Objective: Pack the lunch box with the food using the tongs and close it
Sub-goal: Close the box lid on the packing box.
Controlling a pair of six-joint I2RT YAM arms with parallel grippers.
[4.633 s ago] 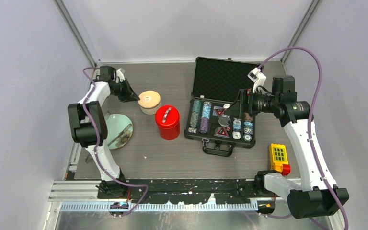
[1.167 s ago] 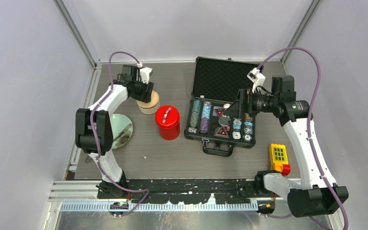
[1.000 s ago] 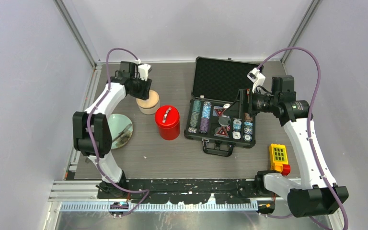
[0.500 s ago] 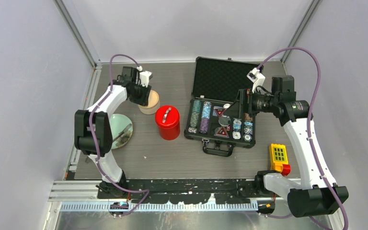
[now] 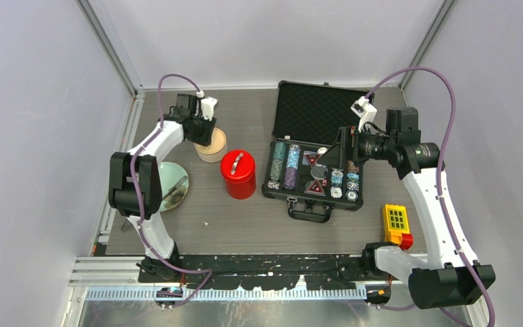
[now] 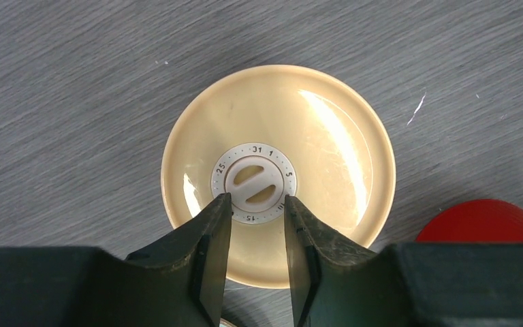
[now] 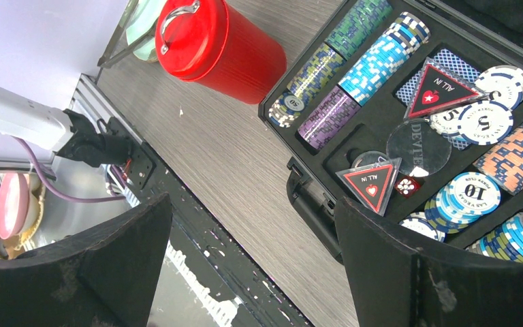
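Note:
The lunch box stands at the back left with its cream lid on. My left gripper points down at a slant over it. Its fingertips sit against both sides of the white dial knob at the lid's centre, narrowed onto it. The tongs lie on the pale green glass plate near the left arm. The food there is too small to make out. My right gripper hangs wide open and empty over the front of the poker chip case.
A red canister stands just right of the lunch box, its rim showing in the left wrist view. The open black chip case fills the middle right. A yellow button box sits near the front right.
My left gripper came round from the lunch box's left side to above the lid, and its jaws have narrowed onto the knob over the last second. The right arm has not moved.

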